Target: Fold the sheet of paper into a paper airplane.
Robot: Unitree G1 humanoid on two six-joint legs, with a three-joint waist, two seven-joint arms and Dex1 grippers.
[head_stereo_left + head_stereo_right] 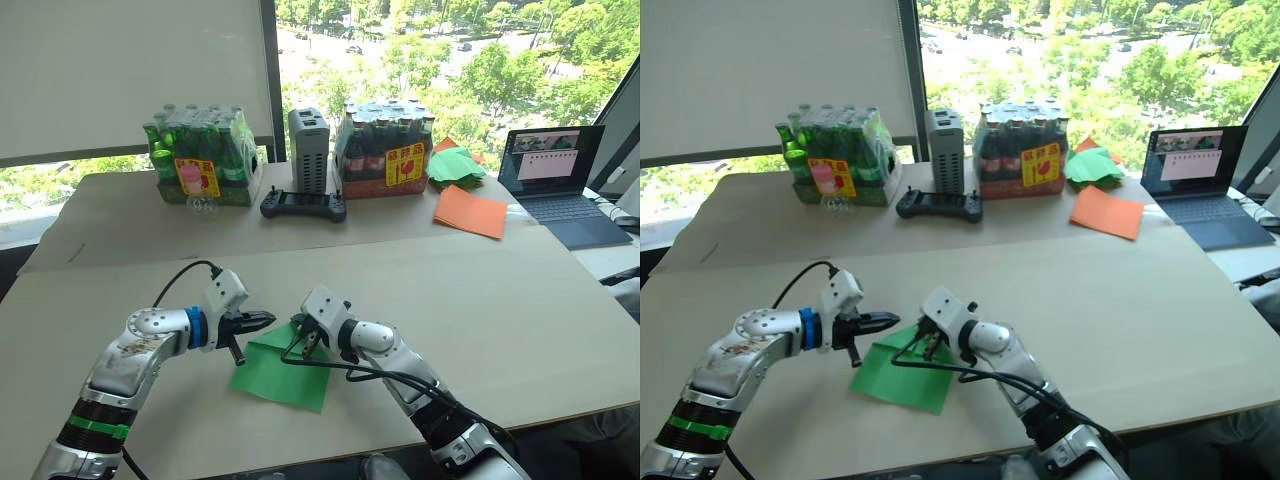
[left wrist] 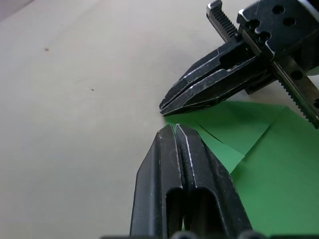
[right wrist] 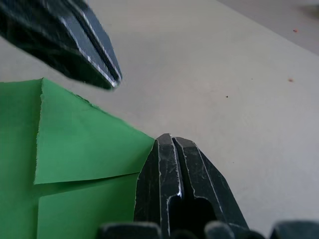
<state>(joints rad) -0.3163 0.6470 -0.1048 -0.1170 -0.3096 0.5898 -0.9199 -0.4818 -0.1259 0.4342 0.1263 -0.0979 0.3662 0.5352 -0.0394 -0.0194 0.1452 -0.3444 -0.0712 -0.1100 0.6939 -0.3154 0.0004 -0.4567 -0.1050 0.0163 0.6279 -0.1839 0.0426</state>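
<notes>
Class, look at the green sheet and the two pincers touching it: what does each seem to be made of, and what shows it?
The green sheet looks like thin matte paper: it holds a sharp folded flap and a slightly ragged edge. The left pincer and right pincer look like hard black plastic or coated metal, with scuffed, faintly shiny edges; which one is unclear.

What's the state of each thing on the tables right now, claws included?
sheet of paper: flat on the table, two corners folded over
left claw: shut, tip at the paper's far edge
right claw: shut, tip on the paper
laptop: open, screen lit
orange sheets: lying flat
green bottle pack: upright, shrink-wrapped
dark bottle pack: upright, shrink-wrapped
</notes>
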